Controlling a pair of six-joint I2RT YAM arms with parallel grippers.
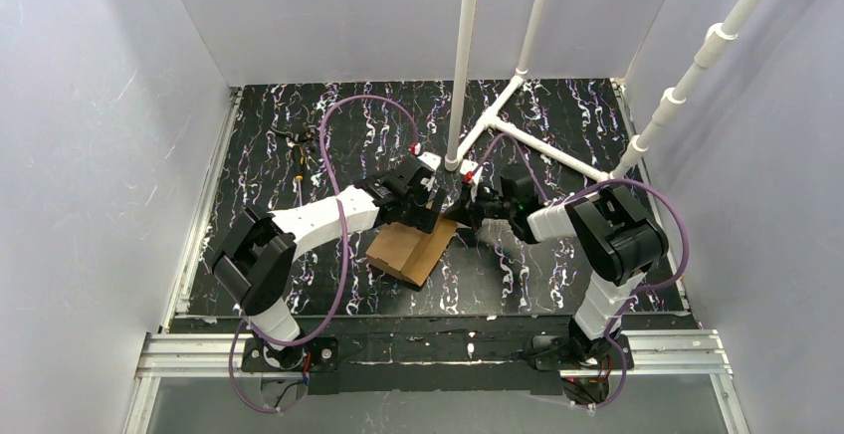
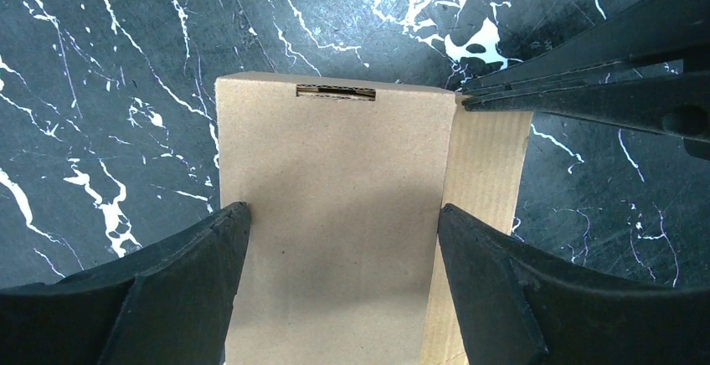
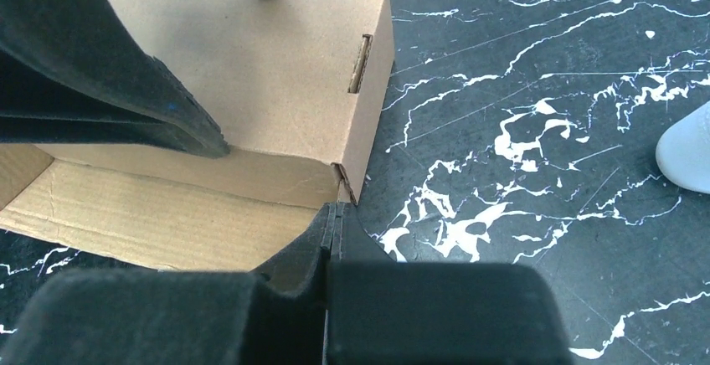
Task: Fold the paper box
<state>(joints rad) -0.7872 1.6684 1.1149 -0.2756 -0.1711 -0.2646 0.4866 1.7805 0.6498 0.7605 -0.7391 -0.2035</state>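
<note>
Left wrist view: left gripper (image 2: 342, 214), apart, is straddling the paper box (image 2: 335, 156) running twelve-to-six; right gripper (image 2: 490, 94), together, is touching its two-o'clock corner.

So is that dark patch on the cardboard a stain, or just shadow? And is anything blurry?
Left wrist view: just a soft shadow on the paper box, under the left gripper; all sharp. Right wrist view: the right gripper, up close, reads as near-featureless black; box crisp. Top view: even light, soft glare on the table right of the box.
</note>
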